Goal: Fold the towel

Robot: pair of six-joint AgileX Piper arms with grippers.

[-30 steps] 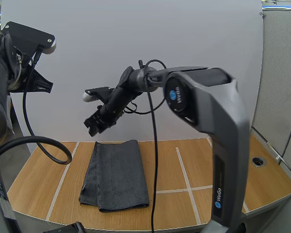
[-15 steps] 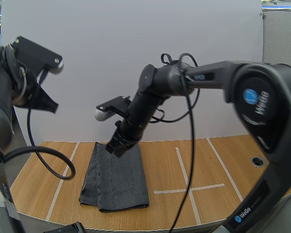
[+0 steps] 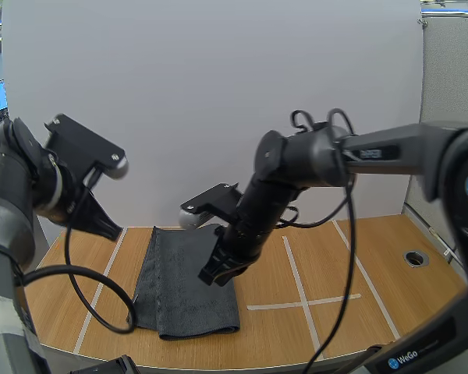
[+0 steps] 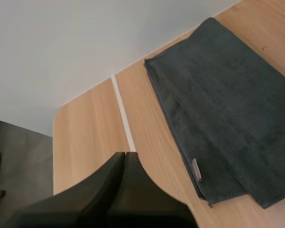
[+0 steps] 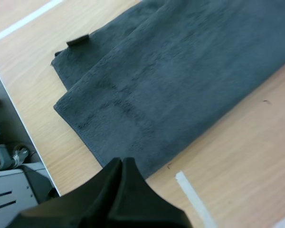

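A dark grey towel [image 3: 179,284] lies folded into a long strip on the wooden table [image 3: 296,327], left of the middle. My right gripper [image 3: 212,276] hangs low over the towel's right edge, shut with nothing in it. In the right wrist view its fingers [image 5: 122,164] lie together as one dark wedge above the towel [image 5: 166,85], near the towel's front corner. My left gripper [image 4: 124,156] is shut and bare. It is raised over the bare table to the left of the towel [image 4: 223,109], whose small label [image 4: 195,171] shows at one edge.
White tape lines [image 3: 298,288] cross the tabletop to the right of the towel, and another line [image 3: 101,288] runs to its left. A round hole [image 3: 416,259] sits at the far right. The table's curved front edge is close to the towel's near end.
My right arm has swung down and to the right, from above the towel's far end to low over its right edge, and its fingers have closed. My left arm has shifted right and lower.
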